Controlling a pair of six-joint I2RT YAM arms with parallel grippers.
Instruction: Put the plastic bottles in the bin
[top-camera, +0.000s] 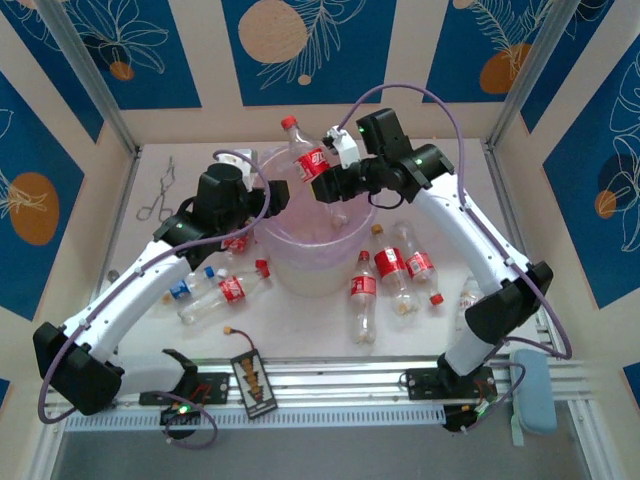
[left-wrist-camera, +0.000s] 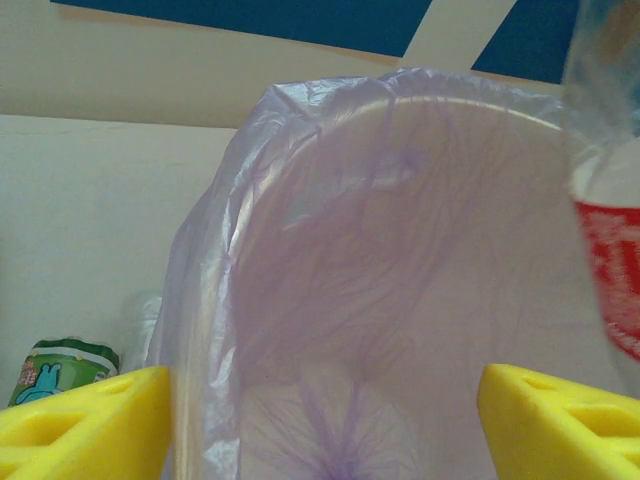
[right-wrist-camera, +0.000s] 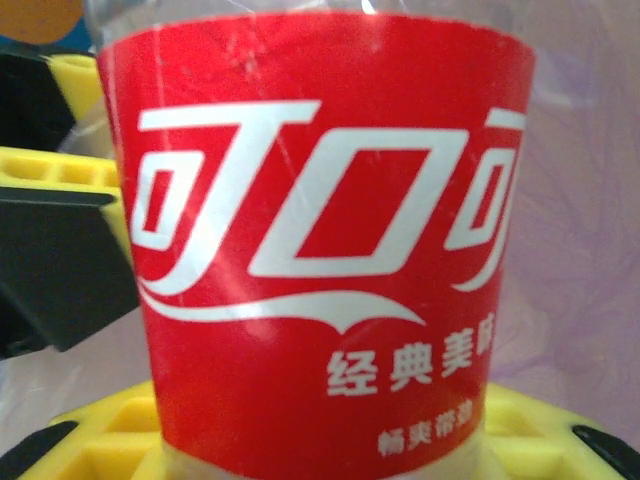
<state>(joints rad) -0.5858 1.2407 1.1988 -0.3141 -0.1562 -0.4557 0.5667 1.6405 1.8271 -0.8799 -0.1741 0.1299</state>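
Note:
My right gripper (top-camera: 327, 178) is shut on a red-labelled plastic bottle (top-camera: 308, 155), held tilted over the far rim of the bin (top-camera: 300, 262). That bottle's red label (right-wrist-camera: 320, 240) sits close in the right wrist view, with yellow fingers (right-wrist-camera: 100, 445) under it. My left gripper (top-camera: 268, 195) hovers open at the bin's left rim. Its yellow fingers (left-wrist-camera: 90, 420) stand wide apart, with the bin's lilac bag (left-wrist-camera: 400, 250) between them. Several more bottles lie on the table: a red one (top-camera: 230, 290), a blue-labelled one (top-camera: 185, 290), three right of the bin (top-camera: 363, 290), and a green-labelled one (left-wrist-camera: 60, 365).
Metal forceps (top-camera: 158, 195) lie at the far left of the table. A small black and yellow card (top-camera: 250, 375) rests on the front rail. A clear bottle (top-camera: 468, 295) lies by the right arm. Metal frame posts stand at the back corners.

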